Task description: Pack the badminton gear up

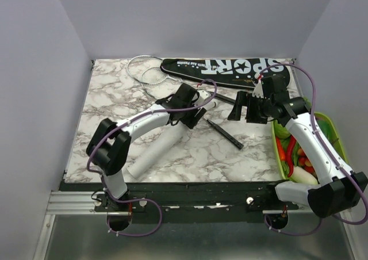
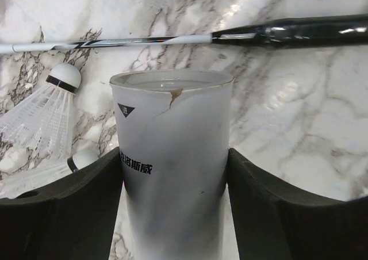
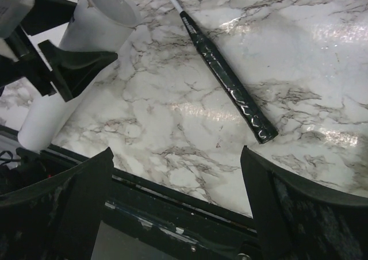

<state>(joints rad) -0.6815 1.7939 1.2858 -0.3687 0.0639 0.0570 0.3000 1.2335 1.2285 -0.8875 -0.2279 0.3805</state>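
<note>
The black bag [image 1: 224,70] lettered SPORT lies along the table's far edge. Pale racket hoops [image 1: 144,70] rest at its left end. One racket's black stem [image 1: 225,135] lies mid-table, and it shows with its thin shaft [image 2: 115,42] in the left wrist view and as a dark stem [image 3: 230,90] in the right wrist view. My left gripper [image 1: 192,113] [image 2: 173,156] is shut on a white tube [image 2: 172,110] [image 1: 152,156], with a pad against each side near its open end. My right gripper [image 1: 247,107] [image 3: 178,156] hangs open over bare marble with nothing between its fingers.
Two white shuttlecocks [image 2: 40,113] lie left of the tube. A green basket [image 1: 336,136] of vegetables stands at the table's right edge, under the right arm. The table's black front rail [image 3: 172,197] lies below the right gripper.
</note>
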